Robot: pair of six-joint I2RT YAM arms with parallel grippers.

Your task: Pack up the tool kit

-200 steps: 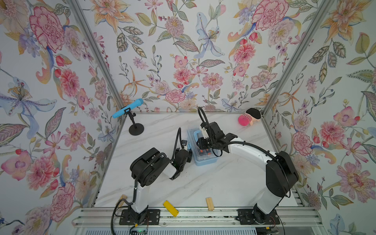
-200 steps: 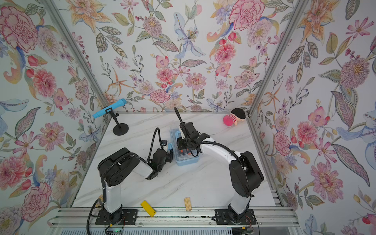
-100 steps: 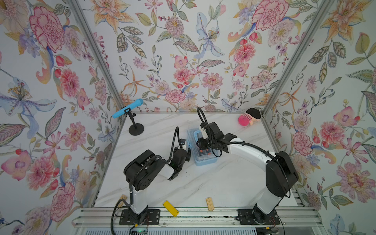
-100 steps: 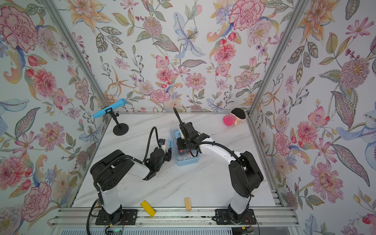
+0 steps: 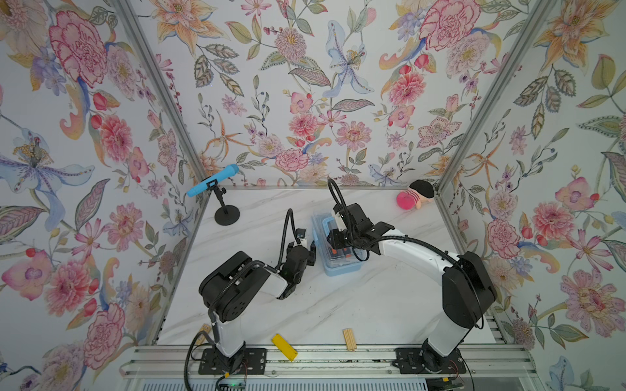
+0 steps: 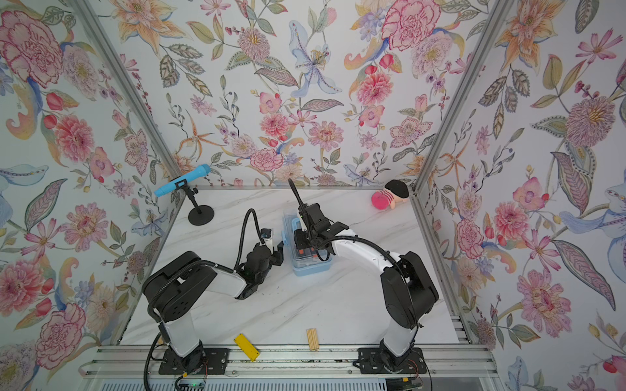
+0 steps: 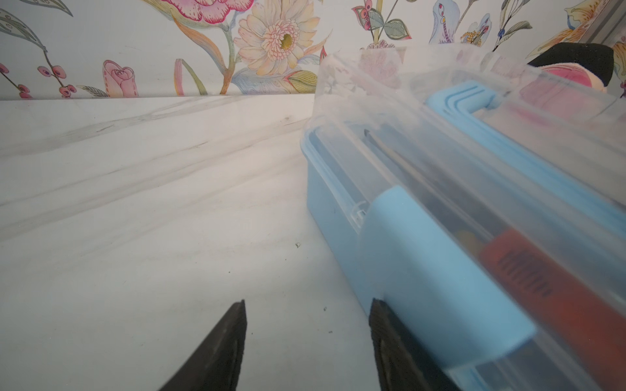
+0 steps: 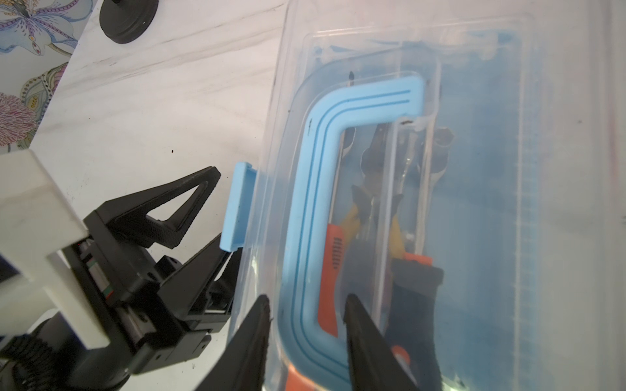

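Observation:
The tool kit [image 5: 340,264] [image 6: 310,265] is a light-blue box with its clear lid down, at mid-table. Through the lid I see an orange screwdriver handle [image 8: 330,270] [image 7: 542,287] and yellow-handled pliers [image 8: 352,216]. My right gripper [image 8: 306,299] [image 5: 335,242] [image 6: 301,240] hangs over the lid, open. Its jaws stand either side of the flat blue handle [image 8: 311,203] without clamping it. My left gripper [image 7: 307,304] [image 5: 310,252] [image 6: 277,252] is open, low beside the box's left wall. One of its fingers [image 7: 386,338] rests against the blue latch [image 7: 423,270] [image 8: 237,210].
A blue microphone [image 5: 213,184] on a black stand [image 5: 227,216] is at the back left. A pink plush toy [image 5: 413,198] lies in the back right corner. A flat yellow block [image 5: 284,346] and a ridged wooden block [image 5: 349,339] lie at the front edge.
The left arm's elbow has swung slightly to the front and to the left while its gripper stays by the box's latch side. The right arm and the box have not moved.

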